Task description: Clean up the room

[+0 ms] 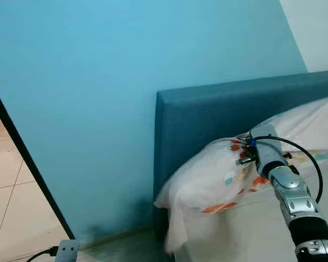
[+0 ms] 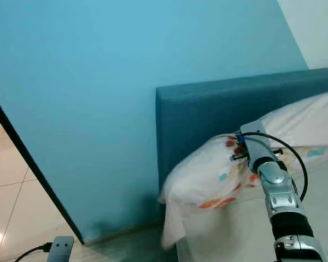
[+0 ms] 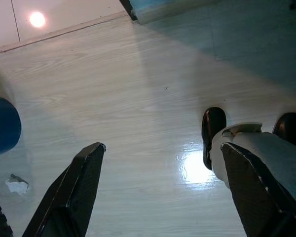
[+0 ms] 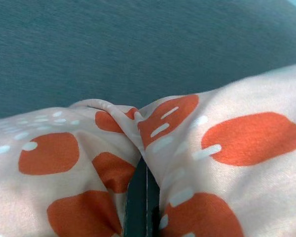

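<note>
Against the blue headboard, right gripper pinched closed on spotted pillow, left gripper spread wide, empty

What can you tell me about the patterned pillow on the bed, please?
The pillow is soft white fabric printed with orange blobs and small teal marks. It lies at the head of the bed, against the blue upholstered headboard, with one loose corner of its case hanging over the mattress edge. The right gripper is shut on a pinched fold of the fabric, which bunches up around its black fingers. A second, plainer pillow lies beside it.
</note>
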{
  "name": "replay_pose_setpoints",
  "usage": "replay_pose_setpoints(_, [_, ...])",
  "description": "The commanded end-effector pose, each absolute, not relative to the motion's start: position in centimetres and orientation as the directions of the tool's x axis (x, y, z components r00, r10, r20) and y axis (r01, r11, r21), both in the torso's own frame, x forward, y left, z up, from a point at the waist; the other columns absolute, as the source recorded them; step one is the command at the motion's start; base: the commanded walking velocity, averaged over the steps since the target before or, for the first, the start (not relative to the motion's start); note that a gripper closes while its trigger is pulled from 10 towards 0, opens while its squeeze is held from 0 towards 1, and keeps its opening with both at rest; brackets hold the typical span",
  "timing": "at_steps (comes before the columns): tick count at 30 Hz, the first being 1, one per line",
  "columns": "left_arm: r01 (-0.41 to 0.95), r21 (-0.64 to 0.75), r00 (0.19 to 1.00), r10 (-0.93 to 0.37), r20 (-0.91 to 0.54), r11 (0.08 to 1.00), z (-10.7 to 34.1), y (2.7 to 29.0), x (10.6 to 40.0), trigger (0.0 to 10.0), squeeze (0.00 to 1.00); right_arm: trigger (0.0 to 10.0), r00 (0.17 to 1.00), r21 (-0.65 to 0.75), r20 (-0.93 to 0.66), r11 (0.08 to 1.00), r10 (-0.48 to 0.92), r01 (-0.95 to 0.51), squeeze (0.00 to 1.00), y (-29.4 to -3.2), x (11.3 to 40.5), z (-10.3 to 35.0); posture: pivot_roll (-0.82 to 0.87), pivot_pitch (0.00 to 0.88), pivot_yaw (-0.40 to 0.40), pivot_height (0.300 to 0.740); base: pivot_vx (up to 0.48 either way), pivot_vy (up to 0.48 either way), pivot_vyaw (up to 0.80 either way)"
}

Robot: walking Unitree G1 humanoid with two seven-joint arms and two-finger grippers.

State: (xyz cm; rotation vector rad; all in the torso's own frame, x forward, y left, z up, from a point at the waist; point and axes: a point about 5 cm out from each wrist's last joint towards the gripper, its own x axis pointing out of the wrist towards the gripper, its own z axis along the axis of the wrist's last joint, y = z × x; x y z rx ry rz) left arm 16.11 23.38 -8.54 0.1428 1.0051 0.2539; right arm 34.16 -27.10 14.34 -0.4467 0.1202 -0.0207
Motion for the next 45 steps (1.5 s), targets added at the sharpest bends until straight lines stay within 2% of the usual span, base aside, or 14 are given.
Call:
replay_pose_setpoints(1, [-0.149,0.233,0.509,0.276,-0.815,0.961,-8.6,23.5,16.0,10.0,0.00,10.0,1.000,-0.460,0.002,0.888,-0.031,0.028,0.00,-26.9,34.9,16.9,0.00,0.000,-0.067,0.739,0.000,0.000,0.00])
replay_pose_setpoints(6, [-0.136,0.236,0.505,0.272,-0.819,0.962,-8.7,23.4,15.8,10.0,0.00,10.0,0.997,-0.430,-0.033,0.902,-0.063,0.042,0.00,-27.7,35.2,15.9,0.00,0.000,-0.068,0.739,0.000,-0.378,0.00])
replay_pose_setpoints(9, [-0.140,0.259,0.506,0.294,-0.811,0.956,-8.6,23.7,15.6,10.0,0.00,10.0,0.999,-0.376,-0.022,0.926,-0.038,0.027,0.00,-27.6,35.3,15.7,0.00,0.000,-0.071,0.739,0.000,0.000,0.00])
replay_pose_setpoints(13, [-0.133,0.266,0.497,0.296,-0.815,0.955,-8.7,23.9,15.3,10.0,0.00,10.0,0.998,-0.336,-0.029,0.939,0.064,-0.070,0.00,-26.5,35.6,15.5,0.01,0.000,-0.067,0.739,0.000,0.000,0.00])
replay_pose_setpoints(24, [-0.116,0.292,0.502,0.310,-0.807,0.949,-8.7,25.0,14.3,10.0,0.00,10.0,0.994,-0.444,-0.029,0.890,0.103,-0.105,0.00,-26.1,37.1,17.0,0.06,0.015,-0.079,0.739,0.000,0.000,0.00])
replay_pose_setpoints(27, [-0.103,0.307,0.499,0.316,-0.807,0.946,-8.9,25.6,13.2,10.0,0.00,10.0,0.999,-0.524,-0.004,0.850,0.053,-0.047,0.00,-27.0,37.4,18.1,0.08,0.053,-0.076,0.739,0.000,0.000,0.00])
replay_pose_setpoints(30, [-0.096,0.311,0.494,0.317,-0.810,0.945,-9.0,25.8,12.7,10.0,0.00,10.0,0.999,-0.538,0.008,0.843,0.034,-0.025,0.00,-27.4,37.5,18.6,0.09,0.071,-0.066,0.739,0.000,0.000,0.00])
replay_pose_setpoints(32, [-0.069,0.327,0.481,0.318,-0.817,0.943,-9.1,26.4,11.4,10.0,0.00,10.0,1.000,-0.550,0.020,0.835,-0.002,0.013,0.00,-28.4,37.4,19.2,0.11,0.112,-0.049,0.739,0.000,0.000,0.00])
replay_pose_setpoints(37, [-0.061,0.339,0.473,0.327,-0.819,0.939,-9.0,27.3,10.4,10.0,0.00,10.0,0.999,-0.540,0.019,0.841,-0.040,0.044,0.00,-29.2,37.3,19.3,0.13,0.129,-0.042,0.739,0.000,0.000,0.00])
replay_pose_setpoints(38, [-0.070,0.352,0.470,0.342,-0.814,0.933,-8.8,28.2,9.9,10.0,0.00,10.0,0.997,-0.515,0.017,0.854,-0.073,0.071,0.00,-29.7,37.0,19.0,0.15,0.148,-0.020,0.739,0.000,0.000,0.00])
replay_pose_setpoints(45, [-0.073,0.373,0.474,0.361,-0.803,0.925,-8.3,29.6,9.5,10.0,0.00,10.0,0.992,-0.446,0.028,0.886,-0.126,0.125,0.00,-30.5,36.7,18.6,0.17,0.169,-0.007,0.739,0.000,0.000,0.00])
